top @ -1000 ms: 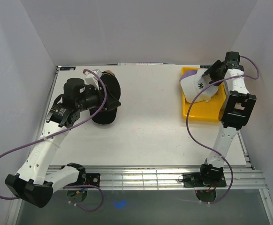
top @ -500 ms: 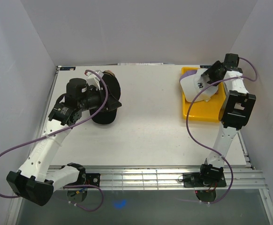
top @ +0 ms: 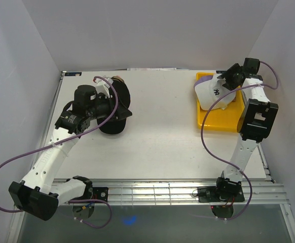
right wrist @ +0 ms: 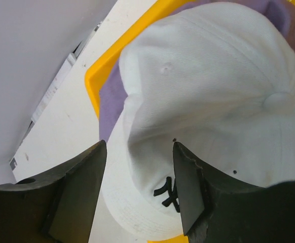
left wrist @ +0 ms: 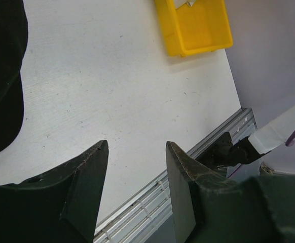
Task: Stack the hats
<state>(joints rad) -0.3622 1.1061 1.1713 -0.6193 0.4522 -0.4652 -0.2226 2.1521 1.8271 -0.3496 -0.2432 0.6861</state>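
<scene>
**capfan:** One small move in the last second, anyone else catch it? The left gripper (left wrist: 136,147) has stayed still near the black cap (top: 118,109). The right gripper (right wrist: 139,144) has drifted a bit off the white cap (right wrist: 213,101).

**yam_watcher:** Yep. The left one's fingers are spread with nothing between them, just bare table (left wrist: 112,76) ahead. In the left wrist view the black cap sits off to the fingers' left, not touching. Looks to me like it's empty and staying still.

**capfan:** And the right?

**yam_watcher:** Also spread, gripping nothing. The white cap is directly in front of its fingers, lying on the purple cap (right wrist: 111,96) inside the yellow tray (right wrist: 93,78). So I'd say white-on-purple is placed. The black cap is well apart from that pair, so the two sides haven't been joined into one stack yet.
</scene>
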